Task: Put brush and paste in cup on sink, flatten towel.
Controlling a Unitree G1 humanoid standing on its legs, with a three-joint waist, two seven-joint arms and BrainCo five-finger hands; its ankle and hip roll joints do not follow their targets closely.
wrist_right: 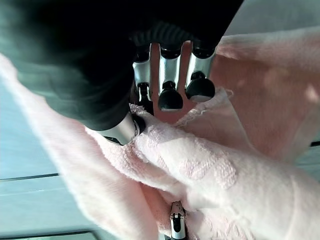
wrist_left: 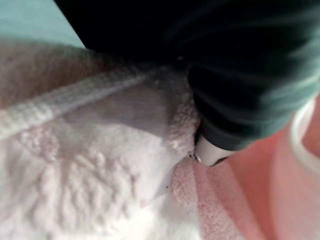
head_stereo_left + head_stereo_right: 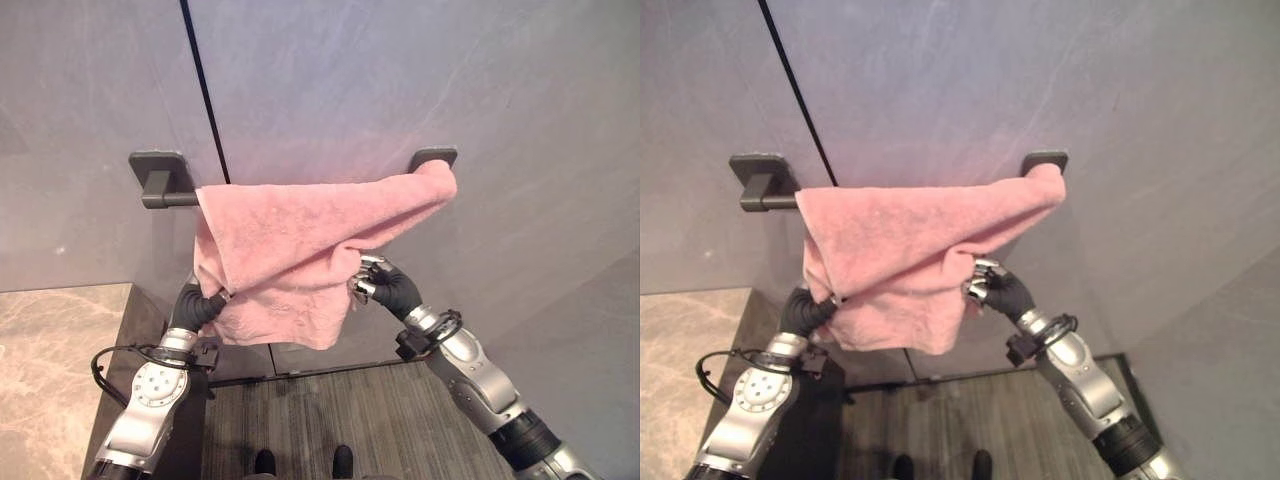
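Observation:
A pink towel [image 3: 290,240] hangs bunched and skewed over a dark wall rail [image 3: 165,198]; its right end reaches the far bracket [image 3: 432,157]. My left hand [image 3: 195,307] is at the towel's lower left corner, and the cloth is drawn toward it. In the left wrist view its thumb [image 2: 212,150] presses into a fold of the towel [image 2: 90,190]. My right hand [image 3: 392,288] is at the lower right edge. In the right wrist view its fingers [image 1: 170,97] are curled and the thumb [image 1: 120,131] pinches the towel's hem [image 1: 210,165].
Grey wall panels with a dark vertical seam [image 3: 205,90] stand behind the rail. A marble counter [image 3: 50,370] lies at the lower left, its dark side panel beside my left arm. Dark wood floor [image 3: 330,420] runs below the towel.

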